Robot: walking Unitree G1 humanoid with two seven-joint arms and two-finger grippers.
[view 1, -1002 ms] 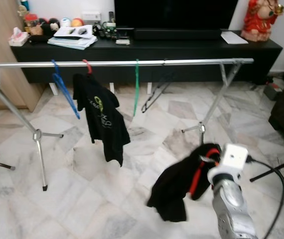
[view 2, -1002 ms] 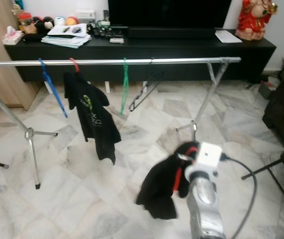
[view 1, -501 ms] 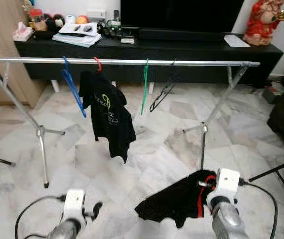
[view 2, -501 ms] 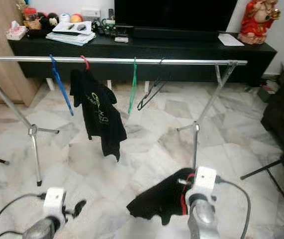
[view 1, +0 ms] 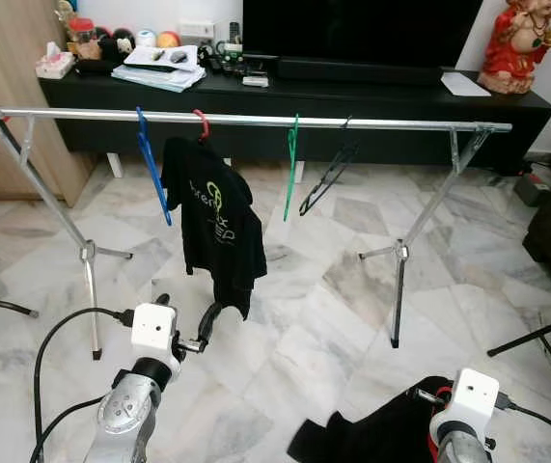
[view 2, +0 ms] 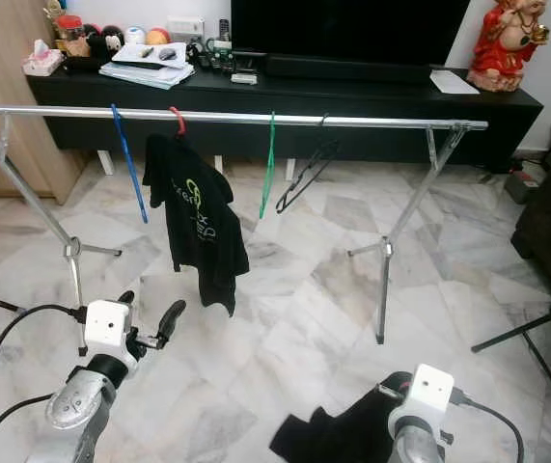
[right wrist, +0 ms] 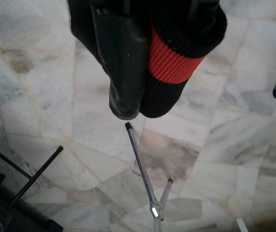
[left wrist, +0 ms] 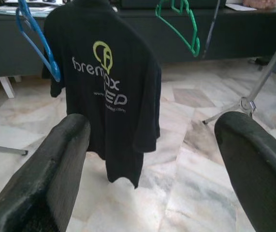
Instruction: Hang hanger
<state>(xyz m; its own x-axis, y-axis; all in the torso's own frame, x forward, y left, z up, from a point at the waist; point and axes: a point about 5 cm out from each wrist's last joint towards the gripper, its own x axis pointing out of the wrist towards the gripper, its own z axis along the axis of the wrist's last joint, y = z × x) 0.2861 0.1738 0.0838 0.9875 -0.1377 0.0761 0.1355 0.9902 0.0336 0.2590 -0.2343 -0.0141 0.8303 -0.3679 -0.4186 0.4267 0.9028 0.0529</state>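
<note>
In the head views, a metal rail (view 1: 256, 120) spans the upper frame, with open marble floor (view 1: 314, 318) below it. On the rail hang a blue hanger (view 1: 151, 164), a black T-shirt (view 1: 215, 224) on a red hanger (view 1: 199, 122), a green hanger (view 1: 291, 164) and a black hanger (view 1: 328, 174). At lower left the left gripper (view 1: 203, 326) is raised. In the left wrist view its fingers (left wrist: 55, 164) stand apart before the T-shirt. At lower right a black garment (view 1: 381, 434) droops by the right arm; in the right wrist view the right gripper (right wrist: 128, 92) is clamped on its red-striped cloth.
</note>
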